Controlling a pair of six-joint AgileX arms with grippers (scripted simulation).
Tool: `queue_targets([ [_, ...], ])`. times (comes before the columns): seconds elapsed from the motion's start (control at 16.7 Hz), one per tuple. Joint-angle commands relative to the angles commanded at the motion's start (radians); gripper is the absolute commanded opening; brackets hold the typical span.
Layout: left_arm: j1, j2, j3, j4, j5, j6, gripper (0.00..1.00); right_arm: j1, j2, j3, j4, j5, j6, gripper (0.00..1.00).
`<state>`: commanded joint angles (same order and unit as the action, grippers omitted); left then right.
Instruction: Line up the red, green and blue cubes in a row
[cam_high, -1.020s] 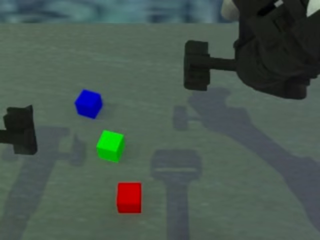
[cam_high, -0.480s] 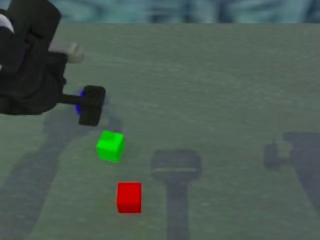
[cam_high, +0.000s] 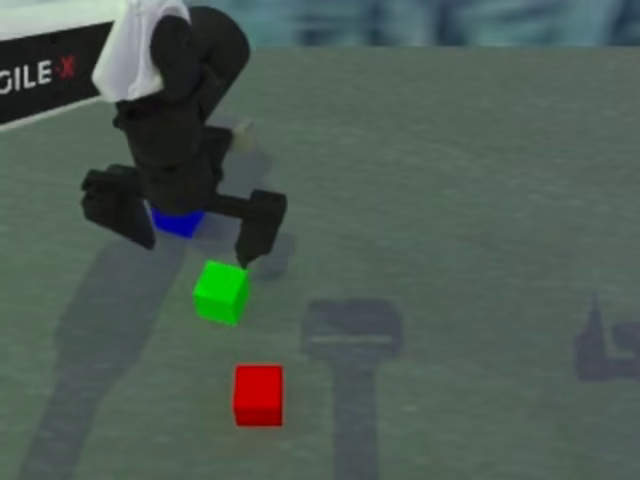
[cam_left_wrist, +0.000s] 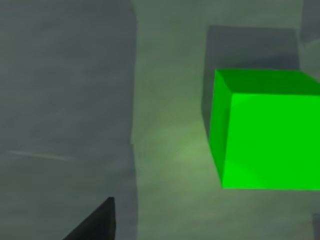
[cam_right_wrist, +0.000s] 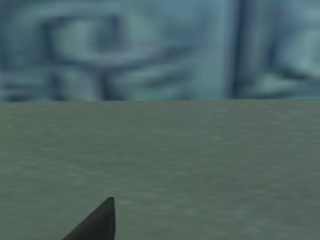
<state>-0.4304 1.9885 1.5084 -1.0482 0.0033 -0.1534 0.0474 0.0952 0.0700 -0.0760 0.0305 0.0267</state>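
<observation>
Blue cube (cam_high: 180, 223) under spread left hand (cam_high: 190, 222); "GILE-X" (cam_high: 36, 75) on arm.

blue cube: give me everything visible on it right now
Only a sliver of the blue cube shows in the top view: deep blue, plain, matte, on the table at left, up-left of the green cube. The left gripper sits over it, fingers spread to either side; contact cannot be told.

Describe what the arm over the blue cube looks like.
The left arm is matte black with a white upper segment. Its left gripper is black too, two blocky fingers on a crossbar. A black panel behind shows "GILE-X" lettering, white with a red X.
</observation>
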Motion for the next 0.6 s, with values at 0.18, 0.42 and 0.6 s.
queue_targets([
  [0.18,-0.015,0.065,0.059,-0.033,-0.001,-0.006,1.00,-0.034,-0.086,-0.064,0.068,-0.027,-0.024,1.00],
  [0.42,-0.017,0.071,0.066,-0.037,-0.001,-0.006,1.00,-0.037,-0.095,-0.070,0.076,-0.031,-0.027,1.00],
  [0.6,-0.014,0.078,0.067,-0.035,-0.001,-0.006,1.00,-0.037,-0.095,-0.070,0.076,-0.031,-0.027,1.00],
])
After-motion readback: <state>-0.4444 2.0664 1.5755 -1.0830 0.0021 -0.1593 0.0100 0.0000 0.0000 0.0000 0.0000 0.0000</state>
